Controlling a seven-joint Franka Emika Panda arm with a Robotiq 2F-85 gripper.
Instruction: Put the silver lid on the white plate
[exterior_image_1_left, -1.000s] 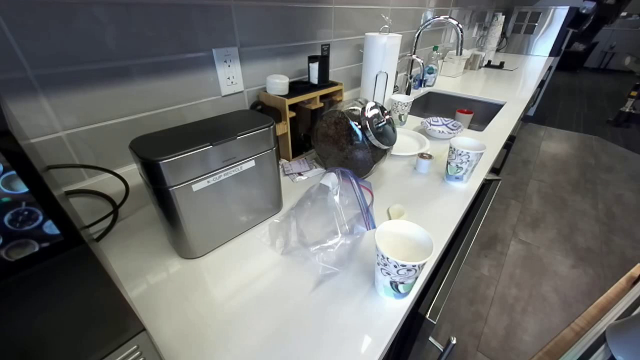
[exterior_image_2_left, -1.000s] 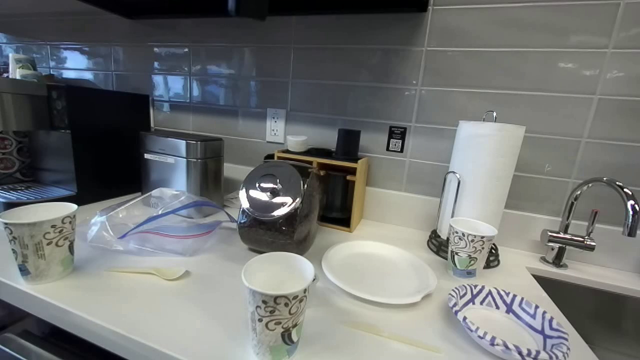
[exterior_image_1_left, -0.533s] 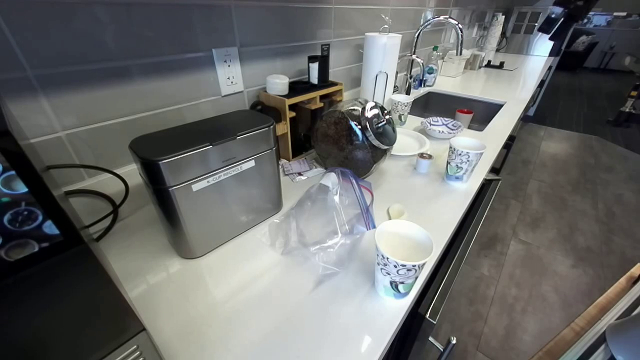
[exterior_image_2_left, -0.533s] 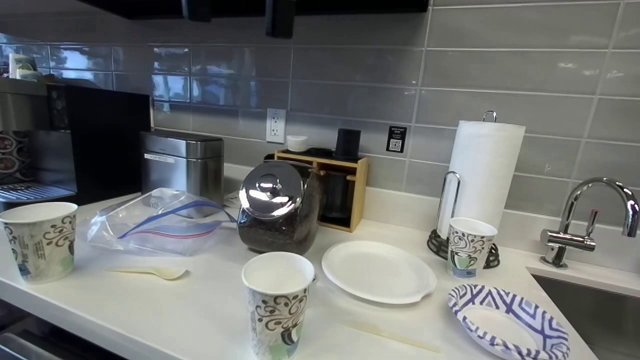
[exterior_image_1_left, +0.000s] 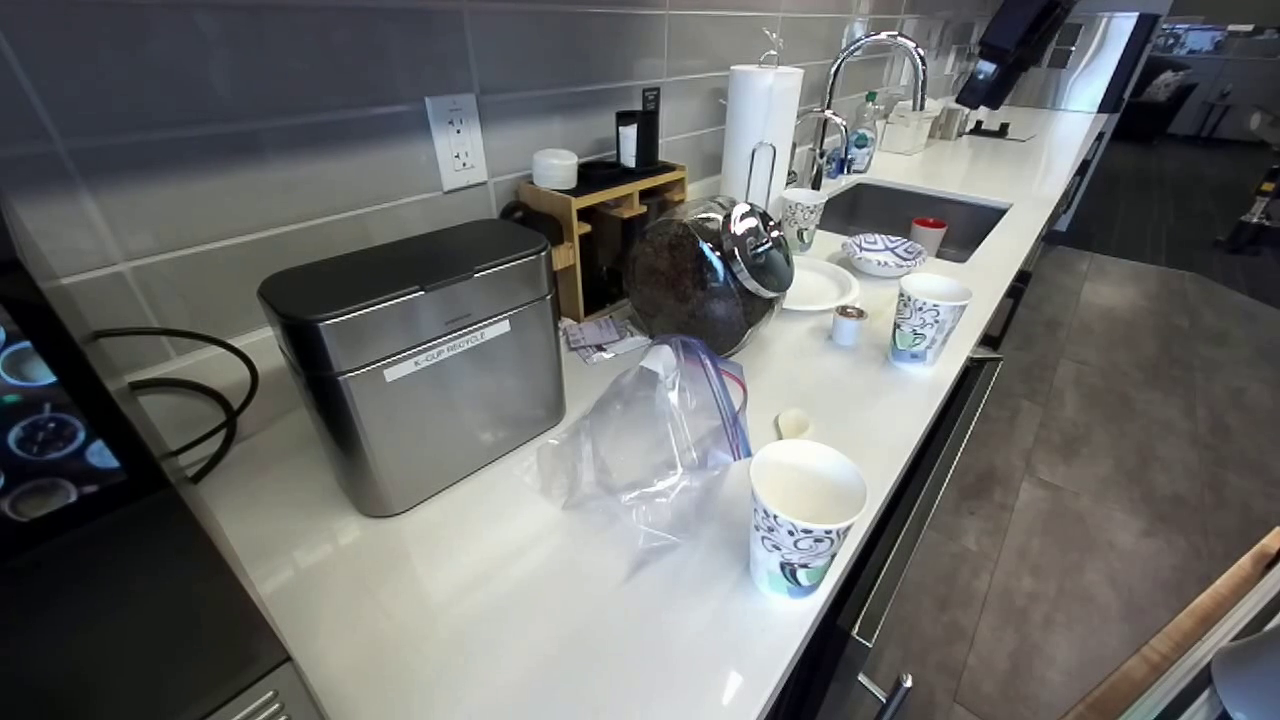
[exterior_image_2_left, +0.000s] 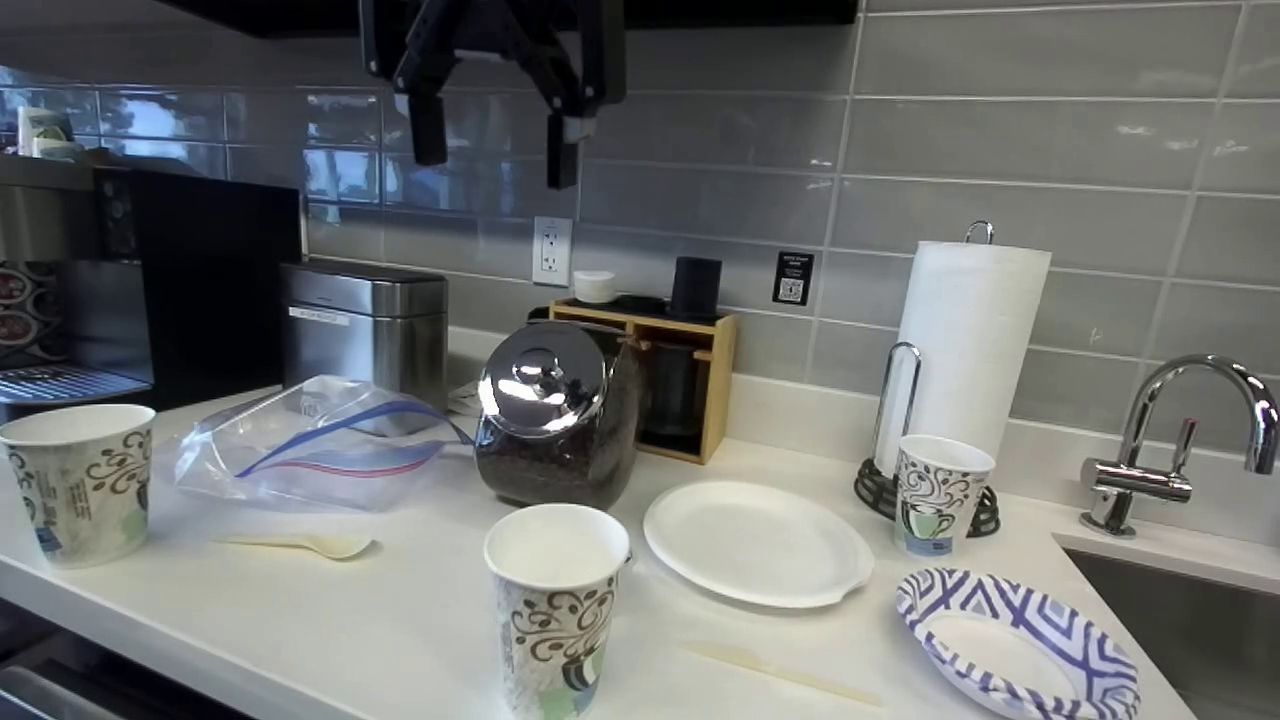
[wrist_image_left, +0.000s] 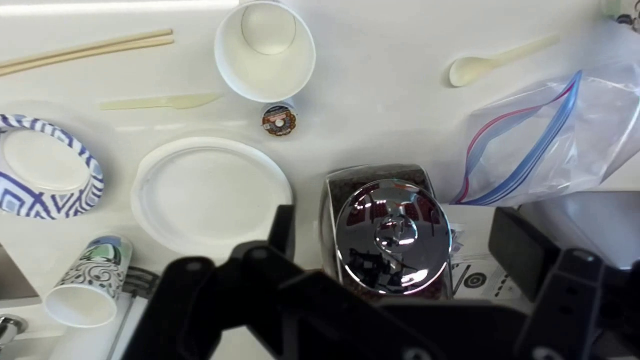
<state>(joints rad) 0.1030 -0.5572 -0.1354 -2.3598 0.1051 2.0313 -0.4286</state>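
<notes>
The silver lid (exterior_image_2_left: 543, 378) sits tilted on a clear jar (exterior_image_2_left: 560, 480) of dark contents. The lid also shows in an exterior view (exterior_image_1_left: 757, 248) and in the wrist view (wrist_image_left: 393, 237). The white plate (exterior_image_2_left: 758, 545) lies flat beside the jar; it also shows in an exterior view (exterior_image_1_left: 825, 287) and in the wrist view (wrist_image_left: 210, 192). My gripper (exterior_image_2_left: 495, 160) is open and empty, well above the jar with its fingers pointing down. In the wrist view the lid appears between the open fingers (wrist_image_left: 402, 240). The gripper tip also shows in an exterior view (exterior_image_1_left: 985, 85).
A paper cup (exterior_image_2_left: 555, 610) stands in front of the jar. A plastic bag (exterior_image_2_left: 330, 445) and a steel bin (exterior_image_2_left: 370, 310) are beside it. A wooden organizer (exterior_image_2_left: 715, 390) stands behind. A patterned bowl (exterior_image_2_left: 1020, 640) and paper towel roll (exterior_image_2_left: 970, 350) are near the sink (exterior_image_2_left: 1190, 610).
My gripper has moved mostly sideways, further into both exterior views, its open fingers now in sight above the jar. The lid, plate and other objects have not moved.
</notes>
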